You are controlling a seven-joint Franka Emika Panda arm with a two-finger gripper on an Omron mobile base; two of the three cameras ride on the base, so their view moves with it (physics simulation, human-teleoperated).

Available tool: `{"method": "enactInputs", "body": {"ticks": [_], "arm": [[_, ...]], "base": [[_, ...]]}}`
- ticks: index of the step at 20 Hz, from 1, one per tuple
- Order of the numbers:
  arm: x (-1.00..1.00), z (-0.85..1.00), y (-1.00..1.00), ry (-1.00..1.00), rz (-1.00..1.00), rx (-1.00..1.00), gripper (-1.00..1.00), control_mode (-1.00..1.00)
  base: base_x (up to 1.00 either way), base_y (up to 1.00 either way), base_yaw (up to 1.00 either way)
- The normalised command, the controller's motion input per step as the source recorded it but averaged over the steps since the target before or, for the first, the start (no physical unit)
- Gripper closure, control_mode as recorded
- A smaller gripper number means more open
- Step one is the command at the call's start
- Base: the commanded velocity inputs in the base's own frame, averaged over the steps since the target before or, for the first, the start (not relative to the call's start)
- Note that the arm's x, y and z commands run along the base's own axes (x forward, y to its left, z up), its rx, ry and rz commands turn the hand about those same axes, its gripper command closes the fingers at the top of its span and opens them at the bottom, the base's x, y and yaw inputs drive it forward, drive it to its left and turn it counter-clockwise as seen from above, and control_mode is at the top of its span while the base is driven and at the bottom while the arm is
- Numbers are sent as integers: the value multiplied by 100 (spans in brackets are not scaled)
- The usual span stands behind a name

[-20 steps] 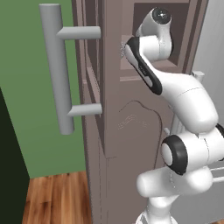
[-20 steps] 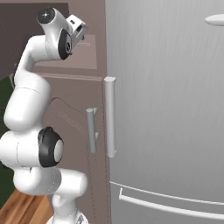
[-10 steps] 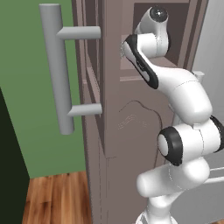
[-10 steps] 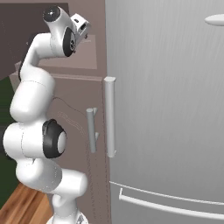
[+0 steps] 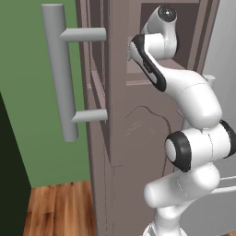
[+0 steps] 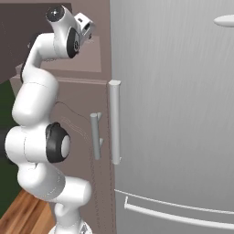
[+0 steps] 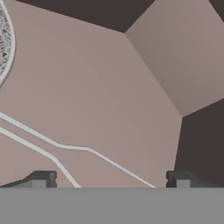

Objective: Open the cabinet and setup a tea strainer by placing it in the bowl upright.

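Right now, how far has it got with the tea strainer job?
The cabinet door already stands swung open. The open, empty gripper reaches inside over the shelf, where a silvery meshed rim, probably the tea strainer, shows at the hand view's edge. Grasping it and standing it in the bowl remain.

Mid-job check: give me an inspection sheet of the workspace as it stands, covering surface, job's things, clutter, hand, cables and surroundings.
Surface: brown-mauve cabinet shelf, seen in the hand view, bare where it shows.
Job's things: cabinet door swung open, its long grey bar handle toward the camera; a silvery mesh item, likely the tea strainer, lies on the shelf at the hand view's left edge, with thin wires running from it; bowl: nothing seen.
Clutter: nothing seen.
Hand: open, holding nothing, inside the cabinet opening, apart from the mesh item.
Cables: nothing seen.
Surroundings: grey fridge right of the cabinet, green wall, wood floor.
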Motion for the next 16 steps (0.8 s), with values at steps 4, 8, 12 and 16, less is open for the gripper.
{"method": "enactInputs", "body": {"ticks": [4, 8, 12, 16], "arm": [[5, 0, -7, -7, 11, 0, -100, -100], [0, 0, -9, -7, 13, 0, -100, -100], [0, 0, -5, -4, 12, 0, -100, -100], [0, 0, 0, 0, 9, -4, -100, -100]], "base": [[0, 0, 0], [0, 0, 0], [0, 0, 0], [0, 0, 0]]}}
